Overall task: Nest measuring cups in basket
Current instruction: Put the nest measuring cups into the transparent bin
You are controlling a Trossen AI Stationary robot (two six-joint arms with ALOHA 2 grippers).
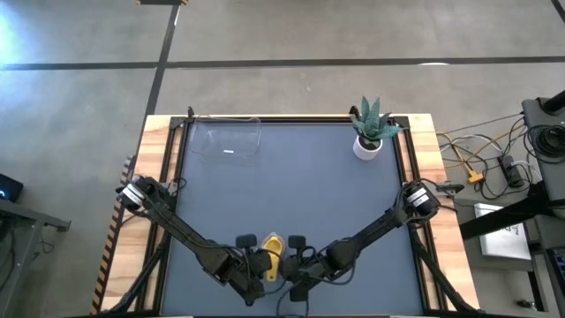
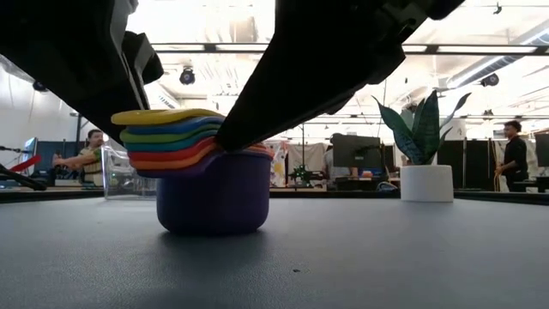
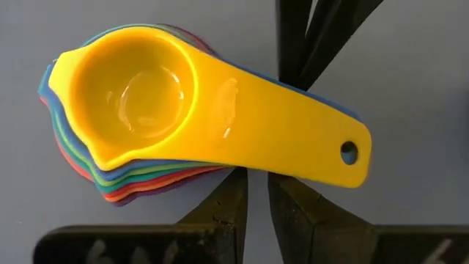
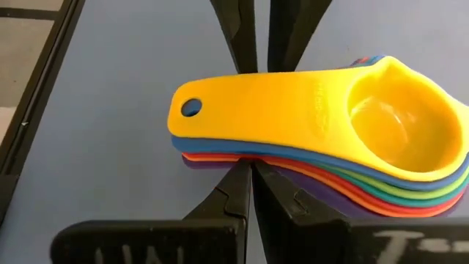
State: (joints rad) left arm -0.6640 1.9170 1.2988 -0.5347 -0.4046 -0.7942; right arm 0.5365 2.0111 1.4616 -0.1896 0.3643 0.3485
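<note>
Several measuring cups [image 2: 210,189] sit nested in one stack near the table's near edge [image 1: 274,254]. Yellow is on top [image 3: 146,110] and purple at the bottom, its base on the table. Their flat handles [image 4: 242,117] fan out together. My left gripper [image 3: 256,198] stands shut at one long side of the handles, and my right gripper [image 4: 253,183] stands shut at the opposite side. The clear basket [image 1: 225,141] stands at the far left of the table, with nothing in it. My left gripper comes slanting down from the table's left, fingers across the handles. Its shut fingertips [image 3: 236,192] meet the long edge of the stacked handles [image 3: 256,170] about mid-length. The yellow handle overhangs the tips, so I cannot tell whether they touch. My right gripper comes slanting down from the table's right. Its shut fingertips [image 4: 240,183] reach the lower handles' edge [image 4: 220,160] near their free end. In the low view a dark finger [image 2: 236,129] lies against the stack. The stack stays upright on the table.
A white pot with a spiky green plant [image 1: 371,134] stands at the far right corner. The dark mat [image 1: 291,194] between the stack and the basket is bare. Raised rails [image 1: 172,168] edge the mat. People and desks show in the room beyond [image 2: 515,154].
</note>
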